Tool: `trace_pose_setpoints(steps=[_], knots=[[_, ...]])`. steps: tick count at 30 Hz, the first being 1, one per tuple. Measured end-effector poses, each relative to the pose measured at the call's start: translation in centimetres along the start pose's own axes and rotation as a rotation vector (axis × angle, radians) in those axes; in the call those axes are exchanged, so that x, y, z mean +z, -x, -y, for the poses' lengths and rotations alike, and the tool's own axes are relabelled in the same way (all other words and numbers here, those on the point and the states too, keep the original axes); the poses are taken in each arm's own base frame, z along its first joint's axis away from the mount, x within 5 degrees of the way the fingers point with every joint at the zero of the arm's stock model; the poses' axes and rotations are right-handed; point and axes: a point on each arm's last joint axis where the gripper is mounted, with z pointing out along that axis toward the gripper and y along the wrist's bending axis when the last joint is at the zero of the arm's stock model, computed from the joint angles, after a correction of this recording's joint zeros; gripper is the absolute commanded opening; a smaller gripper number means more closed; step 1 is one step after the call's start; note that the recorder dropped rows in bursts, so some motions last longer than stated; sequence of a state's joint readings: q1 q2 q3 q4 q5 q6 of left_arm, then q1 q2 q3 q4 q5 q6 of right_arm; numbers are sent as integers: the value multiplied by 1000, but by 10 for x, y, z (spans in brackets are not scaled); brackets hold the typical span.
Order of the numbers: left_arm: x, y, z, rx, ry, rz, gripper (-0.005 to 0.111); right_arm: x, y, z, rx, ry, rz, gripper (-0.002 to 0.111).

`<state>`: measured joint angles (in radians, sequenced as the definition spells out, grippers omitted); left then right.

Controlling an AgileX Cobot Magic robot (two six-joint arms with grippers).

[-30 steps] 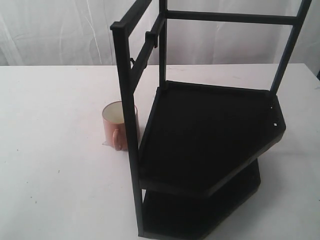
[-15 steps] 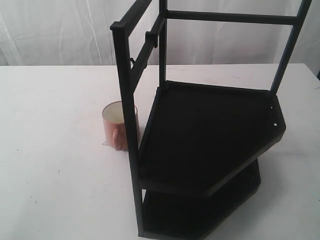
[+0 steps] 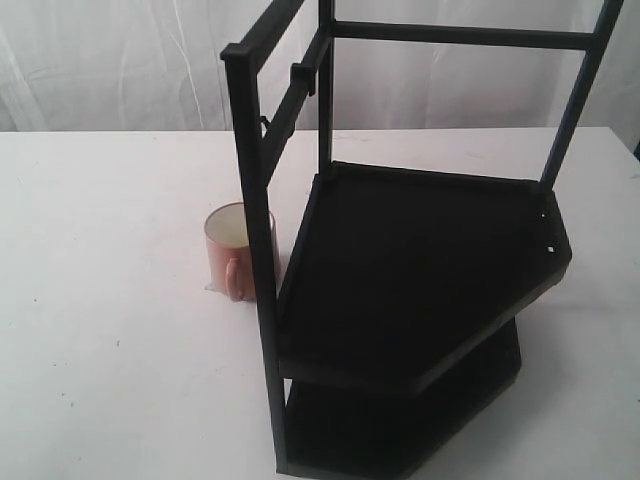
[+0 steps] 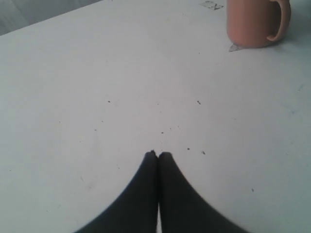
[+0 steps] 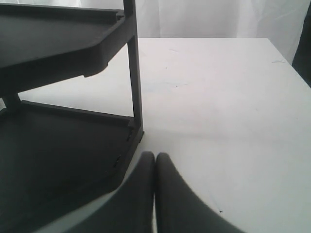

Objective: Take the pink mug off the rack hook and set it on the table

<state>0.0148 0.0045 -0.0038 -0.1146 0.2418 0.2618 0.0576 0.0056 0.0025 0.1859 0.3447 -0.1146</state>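
Observation:
The pink mug [image 3: 232, 255] stands upright on the white table [image 3: 100, 300], just left of the black rack's front post [image 3: 258, 270], handle facing the camera. The left wrist view shows the same mug [image 4: 255, 22] standing far from my left gripper [image 4: 158, 154], which is shut and empty over bare table. The rack hook [image 3: 300, 77] with its squarish clip sits empty on the upper rail. My right gripper [image 5: 155, 156] is shut and empty, next to the rack's lower shelf corner [image 5: 136, 133]. Neither arm shows in the exterior view.
The black two-shelf rack [image 3: 420, 270] fills the middle and right of the table. A white curtain [image 3: 120, 60] hangs behind.

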Motion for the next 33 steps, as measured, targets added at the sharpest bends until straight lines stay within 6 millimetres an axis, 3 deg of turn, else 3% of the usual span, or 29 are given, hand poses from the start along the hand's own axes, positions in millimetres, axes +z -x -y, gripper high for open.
trace_pose_setpoints(steps=[33], knots=[[0, 1, -1, 9, 7, 9, 0, 0, 0, 0, 0, 0, 0, 0]])
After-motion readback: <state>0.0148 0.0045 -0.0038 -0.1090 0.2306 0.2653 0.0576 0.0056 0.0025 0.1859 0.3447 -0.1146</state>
